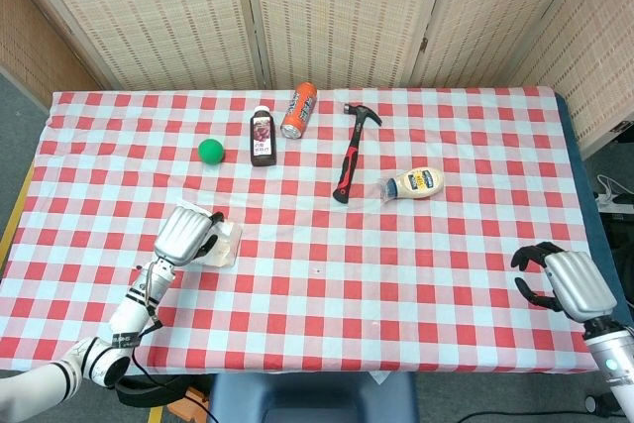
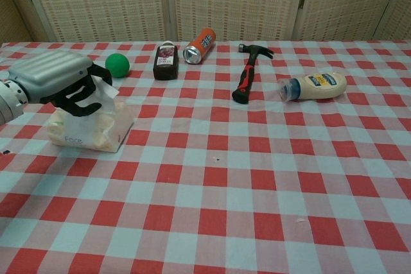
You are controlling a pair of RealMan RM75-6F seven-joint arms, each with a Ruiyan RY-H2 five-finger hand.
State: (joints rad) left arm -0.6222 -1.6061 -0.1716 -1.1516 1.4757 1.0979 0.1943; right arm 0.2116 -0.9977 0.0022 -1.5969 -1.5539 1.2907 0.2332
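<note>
The left robot hand point(image 1: 186, 233) sits over the top of a soft pack of tissues near the left front of the desk point(image 1: 416, 284), which is covered in a red and white checked cloth. In the chest view its dark fingers point(image 2: 80, 97) curl down onto the white tissue sticking up out of the pack and touch it; whether they actually pinch the tissue cannot be told. The pack is pale and bears handwritten letters on its front.

Behind the pack, toward the back of the desk, lies a green ball point(image 1: 210, 151). Just to its right stands a dark bottle point(image 1: 262, 138) with a white cap, and next to that an orange can point(image 1: 298, 110) lies on its side, its top facing forward. Further right a hammer point(image 1: 352, 154) with a red and black handle lies flat, its head pointing toward the screen at the back. To the right of the handle's end a mayonnaise bottle point(image 1: 416, 183) lies on its side, cap pointing left.

At the far right front edge, well apart from all of these, the right robot hand point(image 1: 557, 279) hangs over the desk with its fingers curled inward around nothing.
</note>
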